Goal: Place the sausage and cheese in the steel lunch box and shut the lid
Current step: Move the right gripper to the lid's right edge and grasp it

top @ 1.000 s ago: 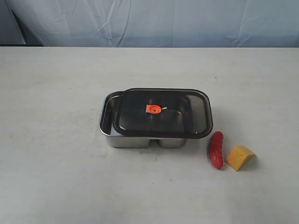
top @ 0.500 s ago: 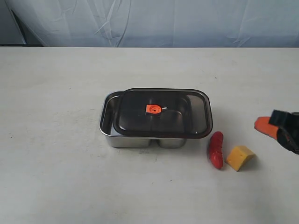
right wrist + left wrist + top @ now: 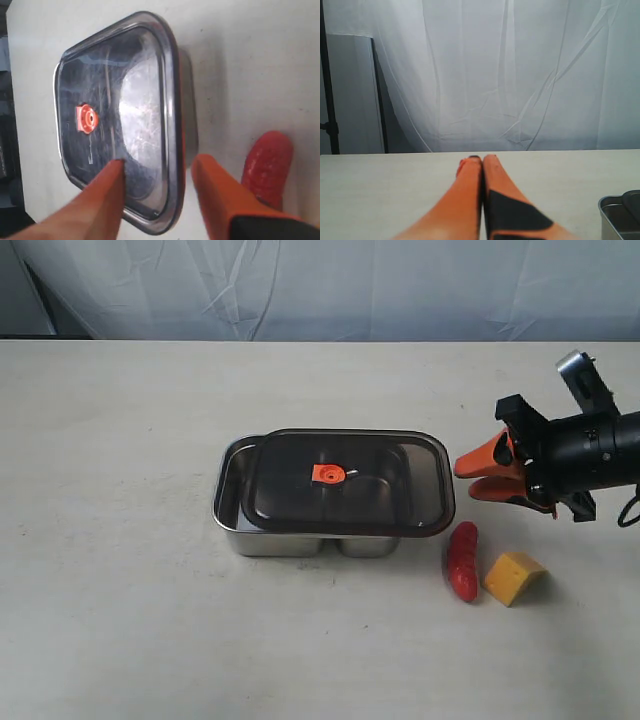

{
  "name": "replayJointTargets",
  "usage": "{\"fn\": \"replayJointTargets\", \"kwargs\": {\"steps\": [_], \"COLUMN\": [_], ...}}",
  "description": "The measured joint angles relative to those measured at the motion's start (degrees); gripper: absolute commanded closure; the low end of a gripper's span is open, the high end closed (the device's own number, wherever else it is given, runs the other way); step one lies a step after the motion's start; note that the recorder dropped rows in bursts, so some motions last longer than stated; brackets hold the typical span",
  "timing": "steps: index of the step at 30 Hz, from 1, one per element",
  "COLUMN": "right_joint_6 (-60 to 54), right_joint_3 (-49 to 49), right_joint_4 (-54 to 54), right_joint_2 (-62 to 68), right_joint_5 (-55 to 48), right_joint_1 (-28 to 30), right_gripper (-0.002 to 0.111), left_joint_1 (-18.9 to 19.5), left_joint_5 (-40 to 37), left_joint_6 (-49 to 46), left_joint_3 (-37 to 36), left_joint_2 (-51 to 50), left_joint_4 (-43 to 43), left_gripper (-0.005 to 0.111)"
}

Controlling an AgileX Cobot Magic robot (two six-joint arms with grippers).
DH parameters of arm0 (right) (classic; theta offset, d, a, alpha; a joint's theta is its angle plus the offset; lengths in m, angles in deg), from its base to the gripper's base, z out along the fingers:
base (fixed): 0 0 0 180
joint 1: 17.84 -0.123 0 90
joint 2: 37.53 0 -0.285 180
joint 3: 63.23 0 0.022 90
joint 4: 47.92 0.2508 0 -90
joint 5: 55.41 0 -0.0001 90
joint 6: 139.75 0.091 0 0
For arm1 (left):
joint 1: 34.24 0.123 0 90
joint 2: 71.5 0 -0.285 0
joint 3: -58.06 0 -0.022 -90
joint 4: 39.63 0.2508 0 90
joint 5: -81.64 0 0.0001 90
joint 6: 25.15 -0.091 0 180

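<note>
The steel lunch box [image 3: 228,518] sits mid-table with the dark see-through lid [image 3: 345,485] lying askew on top, shifted right, orange valve tab [image 3: 327,473] at its centre. The red sausage [image 3: 462,560] and yellow cheese [image 3: 514,578] lie on the table right of the box. My right gripper [image 3: 470,476] hovers open just right of the lid's edge, above the sausage. In the right wrist view the lid [image 3: 115,115] and the sausage [image 3: 267,162] show beyond the open gripper [image 3: 156,164]. My left gripper [image 3: 480,159] is shut and empty, out of the exterior view.
A box corner [image 3: 620,220] shows at the edge of the left wrist view. Bare white table [image 3: 130,440] surrounds the box, with a pale curtain [image 3: 330,285] along the far edge.
My right arm has come in from the right edge, moving left and farther up the table toward the lid's right edge. The box, lid, sausage and cheese have not moved.
</note>
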Motion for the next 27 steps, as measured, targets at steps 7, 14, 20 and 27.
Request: {"fn": "replayJointTargets", "kwargs": {"steps": [7, 14, 20, 27], "right_joint_6": [-0.55, -4.0, -6.87, -7.85], "right_joint_3": [0.38, 0.47, 0.47, 0.61], "right_joint_4": [1.58, 10.79, 15.76, 16.87], "right_joint_2": [3.68, 7.71, 9.44, 9.44], "right_joint_5": [1.54, 1.54, 0.58, -2.15], "right_joint_1": [0.0, -3.43, -7.24, -7.43], "right_gripper": [0.046, 0.046, 0.083, 0.108], "left_joint_1": [0.0, 0.0, 0.0, 0.0], "left_joint_5": [0.0, 0.0, 0.0, 0.0], "left_joint_6": [0.0, 0.0, 0.0, 0.0], "left_joint_3": [0.0, 0.0, 0.0, 0.0], "left_joint_2": [0.0, 0.0, 0.0, 0.0], "left_joint_4": [0.0, 0.0, 0.0, 0.0], "left_gripper": [0.107, 0.107, 0.107, 0.107]}}
